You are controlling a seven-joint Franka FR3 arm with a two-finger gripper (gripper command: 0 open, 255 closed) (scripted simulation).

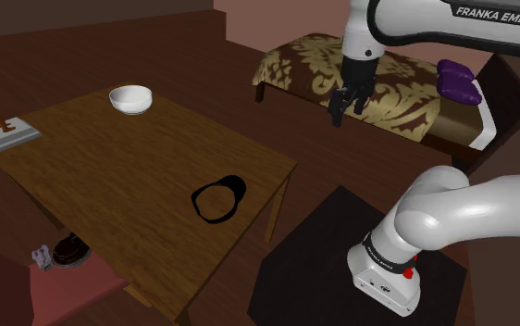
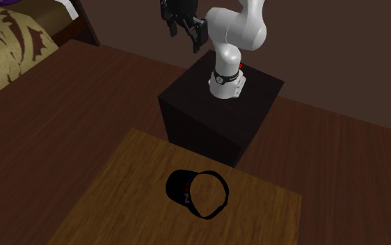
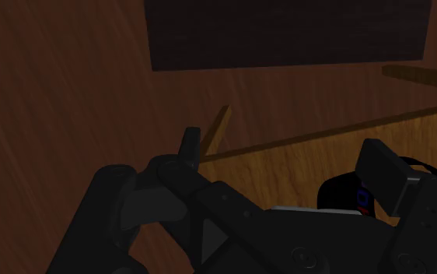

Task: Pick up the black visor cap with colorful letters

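The black visor cap (image 1: 218,198) lies flat on the wooden table (image 1: 110,176), near the table's edge that faces the stand. In the second exterior view the visor cap (image 2: 197,193) shows red marks on its band. My gripper (image 1: 346,111) hangs open, high in the air beyond the table's corner and well apart from the cap. The second exterior view has the gripper (image 2: 184,33) above the stand's far side. Between and past the spread fingers, the wrist view shows the gripper (image 3: 285,148) and part of the cap (image 3: 340,194) with red and blue letters, close to one finger (image 3: 384,175).
A white bowl (image 1: 130,98) stands at the table's far end, and a flat grey block (image 1: 6,135) with a brown object on it at the shoulder view's left. A patterned bed (image 1: 360,79) with a purple item (image 1: 457,81) lies behind the gripper. The dark stand (image 2: 222,111) is close to the table.
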